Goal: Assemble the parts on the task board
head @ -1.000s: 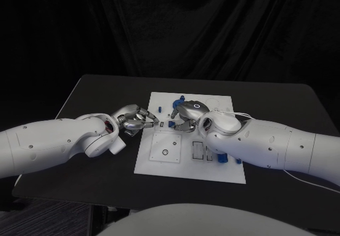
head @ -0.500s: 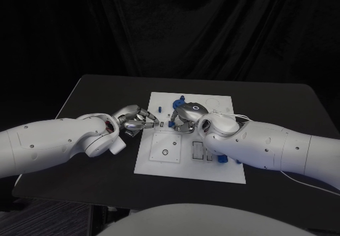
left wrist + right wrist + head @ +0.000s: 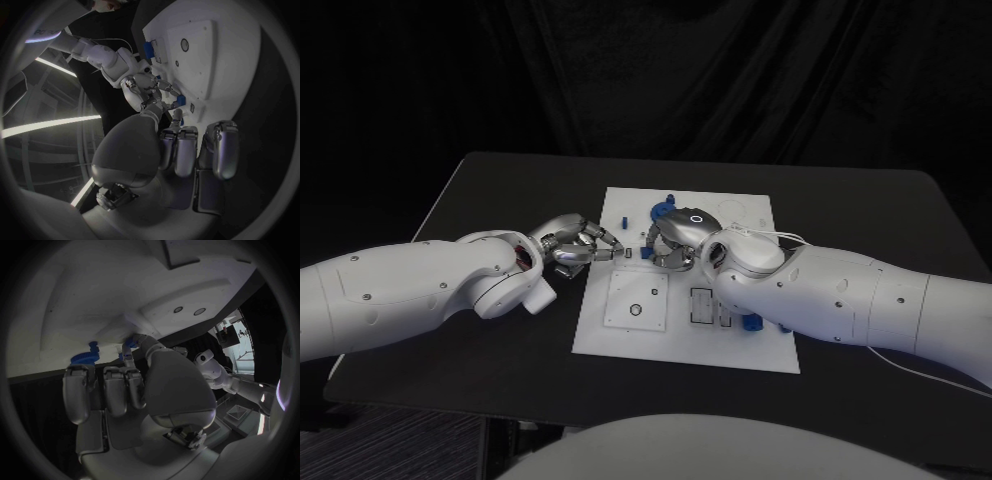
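Right hand (image 3: 678, 238) is holding still over the board (image 3: 733, 352), fingers curled about a blue part (image 3: 180, 100); firm grip unconfirmed. Left hand (image 3: 577, 243) is staying put at the board's 9 o'clock edge, fingers curled, contents indeterminate. Insertion appears under way.

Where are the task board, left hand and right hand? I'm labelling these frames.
task board (image 3: 762, 352), head view, bare near corner.
left hand (image 3: 577, 245), head view, middle of hand.
right hand (image 3: 678, 236), head view, back of hand.
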